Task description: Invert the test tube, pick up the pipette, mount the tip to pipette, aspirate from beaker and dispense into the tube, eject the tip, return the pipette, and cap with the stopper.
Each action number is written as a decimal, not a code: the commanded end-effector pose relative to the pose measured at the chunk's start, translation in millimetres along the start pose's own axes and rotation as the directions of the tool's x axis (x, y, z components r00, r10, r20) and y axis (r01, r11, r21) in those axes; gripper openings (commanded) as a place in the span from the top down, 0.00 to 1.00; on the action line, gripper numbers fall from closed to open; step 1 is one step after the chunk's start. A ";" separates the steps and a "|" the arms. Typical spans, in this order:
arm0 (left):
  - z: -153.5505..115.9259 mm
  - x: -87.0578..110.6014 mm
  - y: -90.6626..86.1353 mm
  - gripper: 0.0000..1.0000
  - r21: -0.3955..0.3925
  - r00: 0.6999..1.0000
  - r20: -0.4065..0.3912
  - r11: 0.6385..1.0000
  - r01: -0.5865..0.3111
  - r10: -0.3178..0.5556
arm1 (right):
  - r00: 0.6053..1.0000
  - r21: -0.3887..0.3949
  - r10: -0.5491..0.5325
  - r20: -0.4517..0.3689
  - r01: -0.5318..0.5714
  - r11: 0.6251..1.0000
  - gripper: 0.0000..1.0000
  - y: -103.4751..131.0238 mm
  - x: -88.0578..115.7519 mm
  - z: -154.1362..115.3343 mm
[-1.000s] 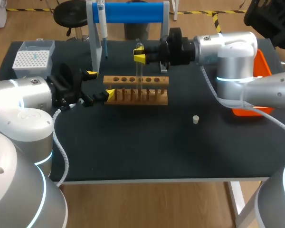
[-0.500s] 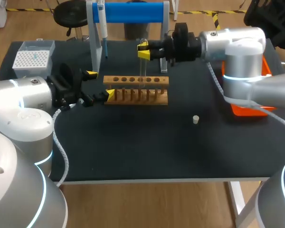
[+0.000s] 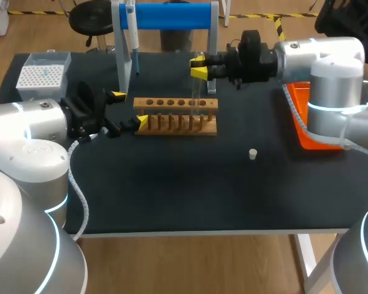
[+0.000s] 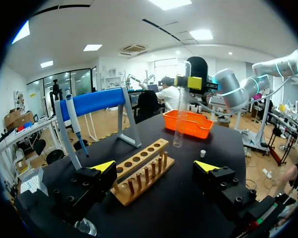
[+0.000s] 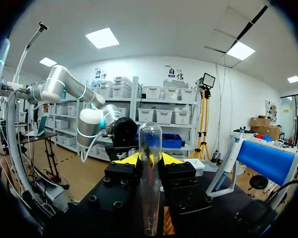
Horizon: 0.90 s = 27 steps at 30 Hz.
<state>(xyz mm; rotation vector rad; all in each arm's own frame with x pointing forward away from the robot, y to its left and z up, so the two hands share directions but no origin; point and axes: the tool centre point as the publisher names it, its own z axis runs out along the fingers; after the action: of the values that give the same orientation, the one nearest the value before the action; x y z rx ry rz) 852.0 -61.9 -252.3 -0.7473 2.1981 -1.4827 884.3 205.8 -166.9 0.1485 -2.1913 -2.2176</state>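
We're on the opening step, inverting the test tube. Our right end effector [image 3: 199, 66] is clamped on the test tube [image 3: 195, 92], one yellow-tipped finger on each side of the glass. The right wrist view shows it plainly: the tube [image 5: 150, 173] stands upright between the fingers. Its rounded end sits above them and the long body hangs below.

From the left wrist view the tube [image 4: 180, 109] looks clear of the wooden rack [image 4: 139, 173], held in the air over the rack's far end. What we take for its mouth points down. So we'd judge it is out of the rack but not yet turned over.

Our left end effector [image 3: 130, 108] hovers above the table by the near end of the rack [image 3: 175, 116]. Its fingers are spread wide and hold nothing, and the rack lies ahead of them.

The pipette [image 3: 132, 30] hangs untouched on the blue-barred stand [image 3: 165, 15], well off to the side of the right end effector. The tip box [image 3: 42, 76] waits beyond the left arm. The white stopper [image 3: 253, 154] lies on the desk [image 3: 172, 190], below the right end effector and nearer to us.

The next move calls for a wrist roll of half a turn to bring the mouth upward, with room kept between the glass and the rack. After that comes a straight, careful descent into one of the rack's holes. Alignment will matter, since the holes look only a little wider than the tube.
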 end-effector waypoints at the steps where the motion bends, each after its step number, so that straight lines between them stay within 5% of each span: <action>1: -0.6 0.0 2.1 0.00 0.006 1.000 0.000 1.000 -0.001 0.001 | 1.000 0.007 -0.001 0.020 0.001 1.000 1.00 4.9 11.6 -7.5; 23: -0.6 0.0 2.1 0.00 0.006 1.000 0.000 1.000 -0.001 0.001 | 1.000 0.007 -0.001 0.020 0.001 1.000 1.00 4.9 11.6 -7.5; 27: -0.6 0.0 2.1 0.00 0.006 1.000 0.000 1.000 -0.001 0.001 | 0.983 0.056 0.179 0.037 -0.181 0.982 1.00 2.1 7.6 -1.5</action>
<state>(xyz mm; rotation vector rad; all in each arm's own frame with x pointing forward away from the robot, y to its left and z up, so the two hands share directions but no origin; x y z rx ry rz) 852.0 -61.9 -252.3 -0.7473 2.1981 -1.4827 873.9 198.1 -167.5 0.0225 -2.1852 -2.1677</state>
